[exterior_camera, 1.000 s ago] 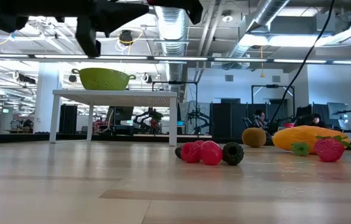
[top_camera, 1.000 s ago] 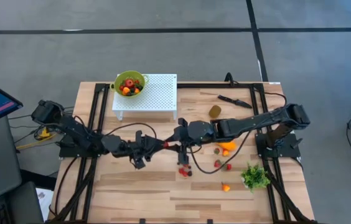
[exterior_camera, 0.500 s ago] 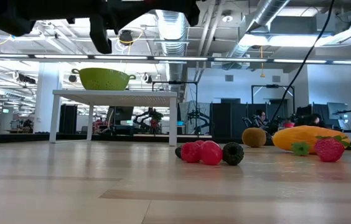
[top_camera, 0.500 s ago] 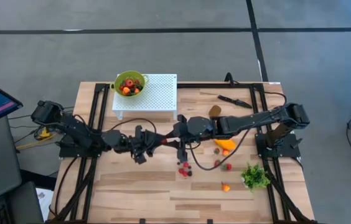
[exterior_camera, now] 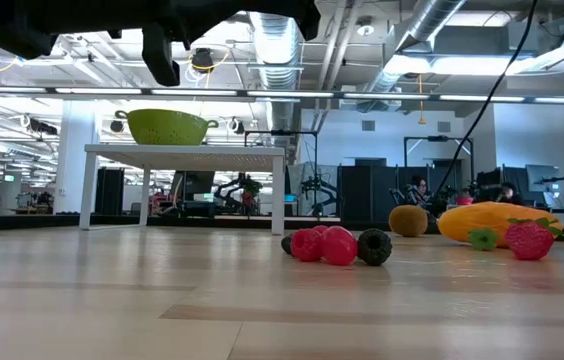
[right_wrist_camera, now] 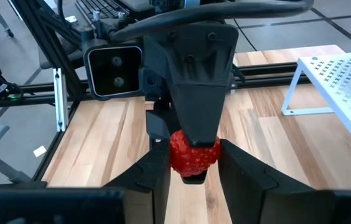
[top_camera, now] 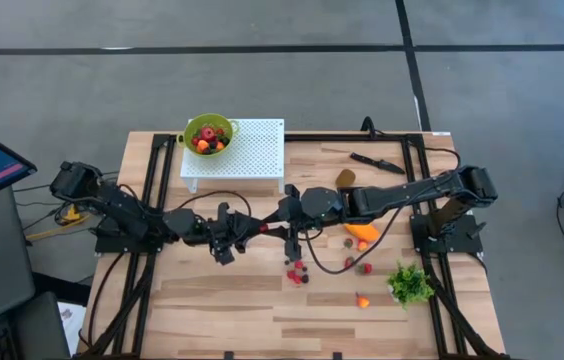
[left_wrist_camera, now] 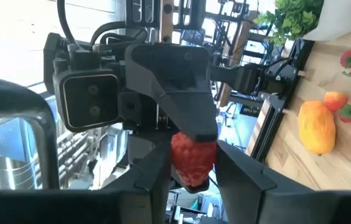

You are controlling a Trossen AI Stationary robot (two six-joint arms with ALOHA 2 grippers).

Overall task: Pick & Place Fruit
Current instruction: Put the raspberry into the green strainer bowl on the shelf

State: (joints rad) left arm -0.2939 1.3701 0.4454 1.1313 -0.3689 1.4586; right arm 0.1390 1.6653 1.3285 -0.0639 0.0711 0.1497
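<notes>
A red raspberry [top_camera: 265, 229] hangs above the table's middle, between my two grippers, which meet tip to tip. My left gripper [top_camera: 253, 229] comes from the left and my right gripper [top_camera: 276, 227] from the right, both shut on it. Loose fruit lies on the table: small berries [top_camera: 296, 272], an elongated orange fruit [top_camera: 364, 235], a kiwi [top_camera: 345, 179] and strawberries [top_camera: 358, 265]. A green colander [top_camera: 208, 133] with fruit stands on a white perforated stand [top_camera: 252, 150] at the far left. My left gripper pinches the raspberry [left_wrist_camera: 192, 158] between its two fingers [left_wrist_camera: 157, 171], coming level from the table's left. The berry is clear of the table. My right gripper pinches the same raspberry [right_wrist_camera: 193, 154] by its sides between its fingers [right_wrist_camera: 238, 168]. It slants slightly down from the table's right.
A green leafy bunch [top_camera: 409, 284] and a small orange piece [top_camera: 362, 300] lie near the right front. A black knife [top_camera: 376, 161] lies at the far right. Cables trail under both arms. Bare wood lies at the near left.
My left gripper has shifted a little toward the table's far edge, coming in line with my right gripper, and has then kept still. My right gripper and the raspberry have stayed in place.
</notes>
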